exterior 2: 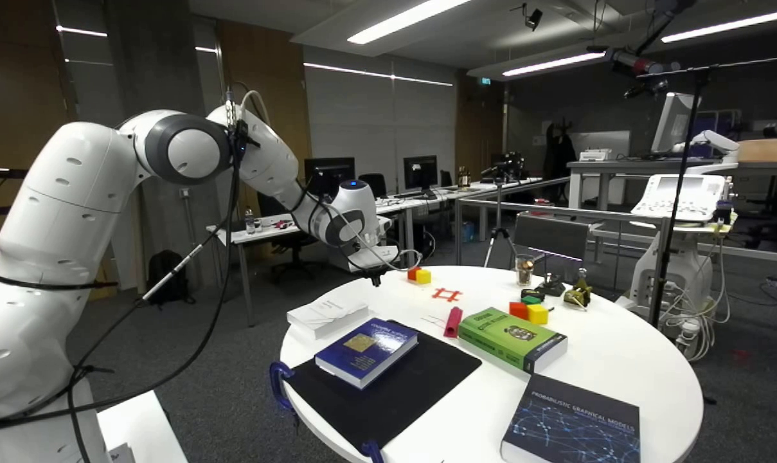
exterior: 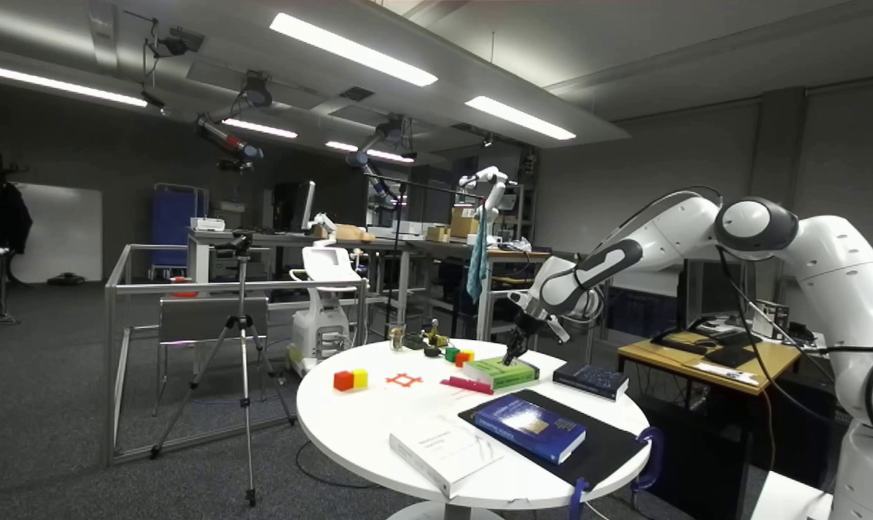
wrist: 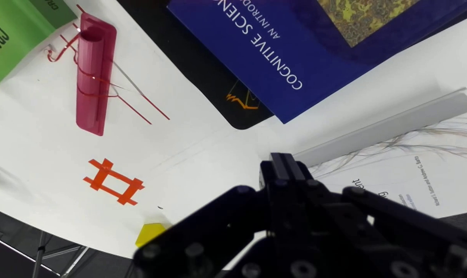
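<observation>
White and round, the surface carries books, toy blocks and small oddments, and a white robot arm reaches over it from beyond its edge. The arm's tool is closed, its two black fingers pressed against each other, and it hangs in the air above the surface. Seen from the wrist, the fingertips line up with one side of a white book, the thing closest to them. That book lies flat near the edge, next to a black mat. Two blue clamps hold the mat at the edge nearest the arm's base.

On the mat rests a blue book marked "Cognitive Science". Across the mat from the white book, near the edge, lies a dark book titled "Probabilistic Graphical Models". A thick green book lies farther in, beyond the mat, with a dark pink holder just beside it, crossed by thin red strands.

Away from the arm's base, orange-red tape forms a hash shape; nearer the edge, a red block and a yellow block sit side by side. More coloured blocks cluster past the green book, near a glass jar.
</observation>
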Tool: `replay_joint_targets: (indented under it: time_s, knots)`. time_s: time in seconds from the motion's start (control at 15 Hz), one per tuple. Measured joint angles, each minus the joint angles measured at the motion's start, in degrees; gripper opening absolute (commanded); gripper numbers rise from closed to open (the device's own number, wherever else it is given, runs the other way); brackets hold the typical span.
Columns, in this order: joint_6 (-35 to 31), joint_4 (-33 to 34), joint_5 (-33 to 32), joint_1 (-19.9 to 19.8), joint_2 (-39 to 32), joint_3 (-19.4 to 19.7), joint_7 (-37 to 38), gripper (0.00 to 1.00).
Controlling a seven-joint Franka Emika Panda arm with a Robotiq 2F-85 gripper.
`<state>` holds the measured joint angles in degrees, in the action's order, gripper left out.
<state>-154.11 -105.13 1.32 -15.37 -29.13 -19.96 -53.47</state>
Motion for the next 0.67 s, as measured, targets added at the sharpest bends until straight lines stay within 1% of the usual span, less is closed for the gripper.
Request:
replay_joint_targets:
  time_s: [0.33,0.53,0.67]
  knots:
    - [1.9,2.2,0.0,4.8,-1.9,0.4,0.0,0.0]
    - [4.5,4.2,-0.3,7.5,-2.7,0.7,-0.4,0.0]
    - [6.5,5.3,-1.1,9.2,-3.6,1.5,-1.5,0.0]
